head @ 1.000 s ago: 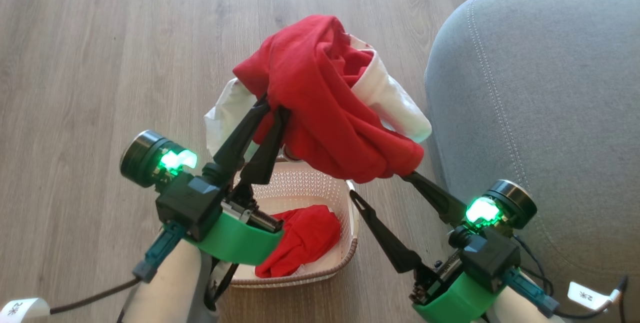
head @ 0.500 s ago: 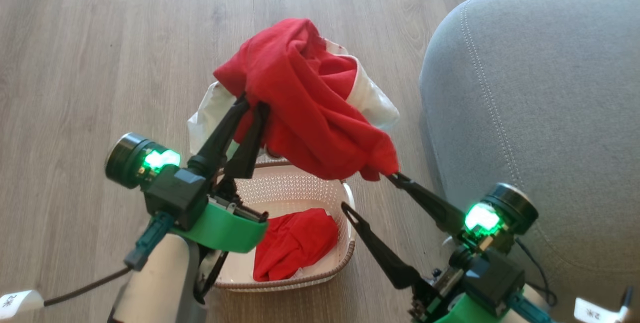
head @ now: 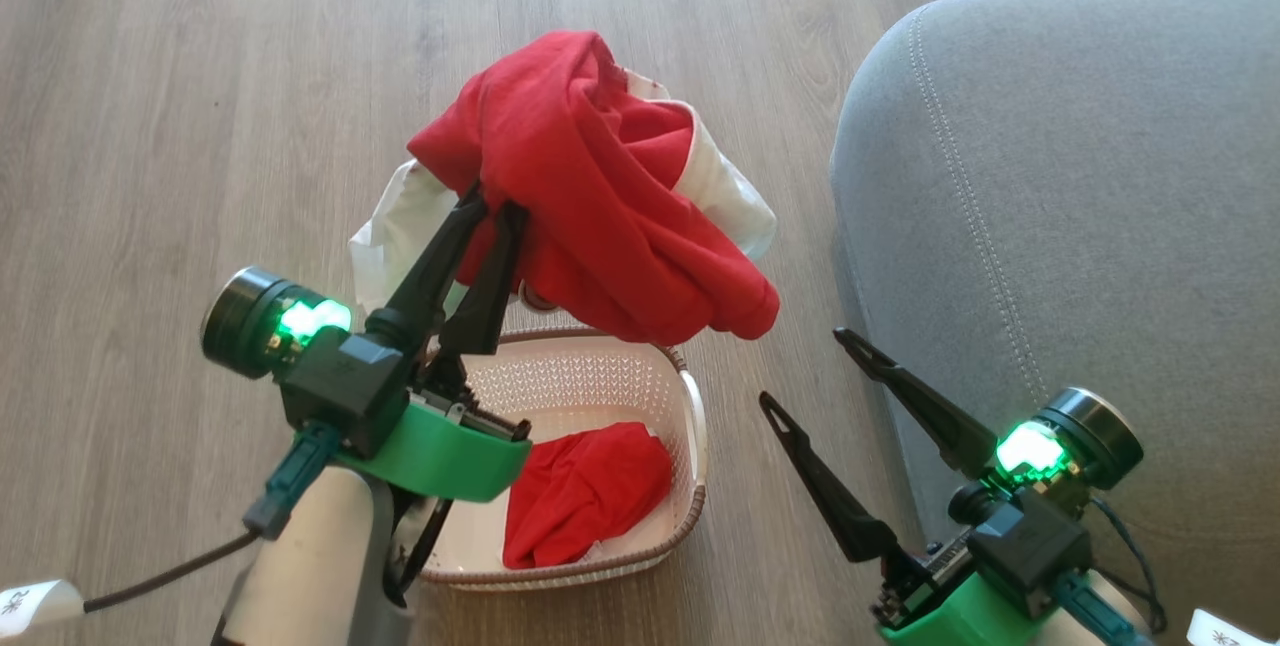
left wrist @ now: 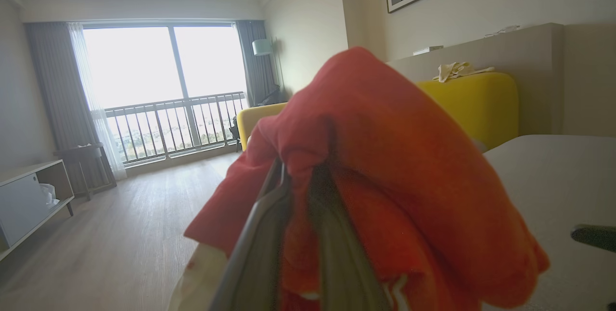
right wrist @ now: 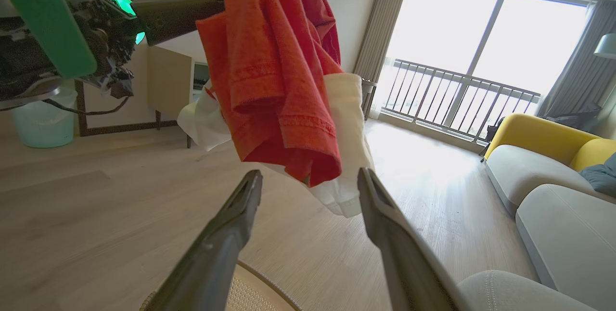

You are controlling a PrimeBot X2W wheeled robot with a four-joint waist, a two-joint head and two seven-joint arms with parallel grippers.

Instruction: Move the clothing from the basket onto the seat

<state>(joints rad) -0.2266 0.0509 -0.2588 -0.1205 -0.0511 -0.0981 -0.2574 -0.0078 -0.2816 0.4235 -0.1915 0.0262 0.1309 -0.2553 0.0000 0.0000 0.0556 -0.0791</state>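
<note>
My left gripper point(head: 493, 208) is shut on a red garment with white lining point(head: 590, 186), which hangs bunched in the air above the basket point(head: 690, 406). That same garment point(left wrist: 385, 166) drapes over my left fingers in the left wrist view. A second red garment point(head: 580, 491) lies crumpled inside the cream basket on the floor. My right gripper point(head: 808, 368) stands open, empty, just below and right of the hanging cloth point(right wrist: 279, 75), between the basket and the grey seat point(head: 1080, 206). In the right wrist view my right gripper point(right wrist: 310, 178) sits under the cloth's lower hem without touching it.
Wooden floor point(head: 200, 76) surrounds the basket. The grey sofa cushion rises close on the right. Farther off stand a yellow-backed sofa point(right wrist: 539, 142), a low white cabinet point(left wrist: 29, 200), a pale bin point(right wrist: 43, 123) and a balcony window point(left wrist: 163, 84).
My right gripper has drawn back to the right from the garment's lower corner, still open. The camera has shifted slightly. The left gripper still holds the cloth aloft.
</note>
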